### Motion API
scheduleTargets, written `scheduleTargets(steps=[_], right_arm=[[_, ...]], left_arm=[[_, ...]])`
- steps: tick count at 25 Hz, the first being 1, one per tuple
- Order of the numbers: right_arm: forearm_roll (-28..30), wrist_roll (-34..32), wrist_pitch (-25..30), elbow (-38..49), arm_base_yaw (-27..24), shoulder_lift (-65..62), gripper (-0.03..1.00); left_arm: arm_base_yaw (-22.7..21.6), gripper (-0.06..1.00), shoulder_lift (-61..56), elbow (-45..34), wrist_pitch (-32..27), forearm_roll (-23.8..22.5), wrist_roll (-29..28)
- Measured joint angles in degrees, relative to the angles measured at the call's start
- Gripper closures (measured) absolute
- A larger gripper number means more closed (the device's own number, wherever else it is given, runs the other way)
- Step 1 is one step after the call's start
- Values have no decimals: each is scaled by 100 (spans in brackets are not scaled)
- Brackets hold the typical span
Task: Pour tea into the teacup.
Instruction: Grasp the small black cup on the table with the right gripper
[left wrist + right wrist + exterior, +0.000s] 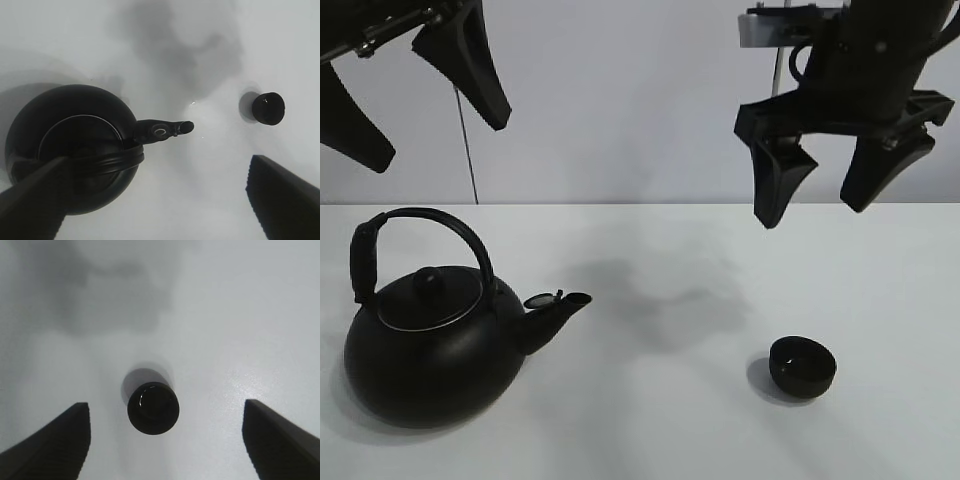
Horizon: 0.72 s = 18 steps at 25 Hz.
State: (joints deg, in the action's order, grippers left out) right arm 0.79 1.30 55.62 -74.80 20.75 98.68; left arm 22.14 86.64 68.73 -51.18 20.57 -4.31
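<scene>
Right gripper (812,212), jaws apart, hangs above the teacup (802,366), which stands upright on the bench (670,430) directly below; its contents cannot be told. Left gripper (440,145), likewise spread, hovers over the lidded kettle (430,350).

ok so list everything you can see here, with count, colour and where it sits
big round kettle with arched handle: one, black, left side of the table, spout pointing toward the cup
tiny round glossy handleless teacup: one, black, right side of the table, well apart from the kettle
smooth flat table: one, white, under both
left hand: one, black, open, high above the kettle
right hand: one, black, open, above the teacup, holding nothing
</scene>
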Motion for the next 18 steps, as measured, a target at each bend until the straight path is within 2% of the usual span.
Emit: scheduleTargets(steps=[4, 9, 15, 18], right_arm=[[-79, 103, -627, 829, 94, -6, 40], [-21, 76, -1601, 1731, 563, -46, 40], [519, -662, -2098, 1904, 617, 65, 40], [812, -932, -2126, 1904, 617, 87, 40]], left_arm=[[0, 27, 0, 0, 0, 0, 0], [0, 27, 0, 0, 0, 0, 0], [0, 27, 0, 0, 0, 0, 0], [0, 27, 0, 0, 0, 0, 0]])
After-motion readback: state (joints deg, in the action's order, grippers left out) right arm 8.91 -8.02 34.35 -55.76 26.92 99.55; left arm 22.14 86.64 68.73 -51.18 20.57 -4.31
